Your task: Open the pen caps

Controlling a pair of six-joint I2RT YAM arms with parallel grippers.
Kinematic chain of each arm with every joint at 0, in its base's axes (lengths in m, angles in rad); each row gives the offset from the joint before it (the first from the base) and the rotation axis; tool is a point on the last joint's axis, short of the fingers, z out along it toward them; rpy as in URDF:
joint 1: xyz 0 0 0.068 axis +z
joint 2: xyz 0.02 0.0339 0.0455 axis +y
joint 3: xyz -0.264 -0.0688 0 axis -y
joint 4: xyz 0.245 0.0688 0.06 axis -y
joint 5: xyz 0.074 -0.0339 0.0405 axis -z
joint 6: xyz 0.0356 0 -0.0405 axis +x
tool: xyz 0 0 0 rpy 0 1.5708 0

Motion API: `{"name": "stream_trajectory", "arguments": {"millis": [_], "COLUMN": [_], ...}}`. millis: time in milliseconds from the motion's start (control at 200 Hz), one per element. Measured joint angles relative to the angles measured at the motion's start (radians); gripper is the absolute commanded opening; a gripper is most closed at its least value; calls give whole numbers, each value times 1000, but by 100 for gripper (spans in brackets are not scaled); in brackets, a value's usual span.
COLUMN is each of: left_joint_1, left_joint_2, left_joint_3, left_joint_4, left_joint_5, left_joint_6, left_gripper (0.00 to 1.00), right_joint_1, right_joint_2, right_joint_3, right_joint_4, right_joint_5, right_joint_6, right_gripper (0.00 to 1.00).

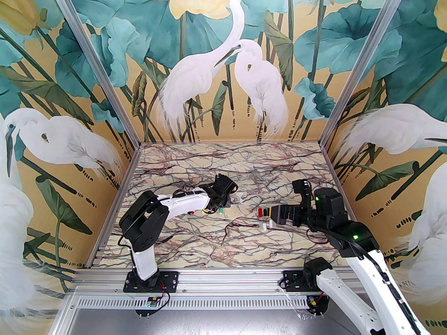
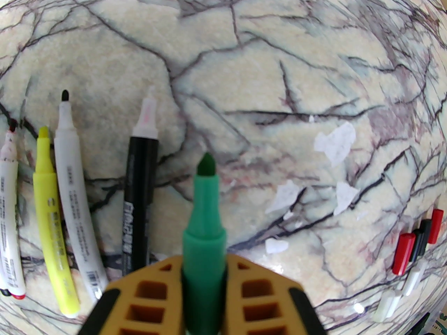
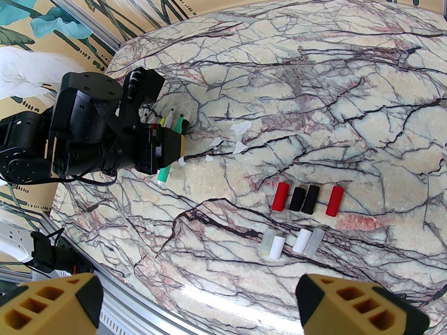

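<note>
My left gripper (image 2: 204, 267) is shut on a green pen (image 2: 204, 222) whose green tip is bare and points away from the wrist. Several other pens lie uncapped side by side to its left: a black one (image 2: 139, 194), a white one (image 2: 75, 204), a yellow one (image 2: 52, 215) and a white-and-red one (image 2: 8, 222). Several pen caps (image 3: 307, 199), red and black, lie in a row on the marble, with white and translucent ones (image 3: 291, 243) just nearer. My right gripper (image 3: 199, 284) hangs open above and short of the caps, holding nothing. From above, the left gripper (image 1: 223, 202) and right gripper (image 1: 274, 215) face each other.
White paper scraps (image 2: 333, 143) lie on the marble table (image 1: 223, 253) between the pens and the caps. The left arm (image 3: 87, 138) stands over the pen row. An aluminium rail (image 1: 223, 277) borders the near edge, and painted walls close the other sides.
</note>
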Motion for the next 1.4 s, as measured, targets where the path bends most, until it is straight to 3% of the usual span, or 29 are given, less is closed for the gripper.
{"name": "stream_trajectory", "arguments": {"millis": [1030,1400], "left_joint_1": [27,27], "left_joint_2": [69,86], "left_joint_3": [15,29], "left_joint_4": [47,53], "left_joint_5": [-3,-2], "left_joint_6": [25,26], "left_gripper": [10,16], "right_joint_1": [0,0], "right_joint_2": [22,31], "right_joint_3": [-2,-2], "right_joint_4": [0,0], "right_joint_5": [0,0], "right_joint_6": [0,0], "right_gripper": [99,99]}}
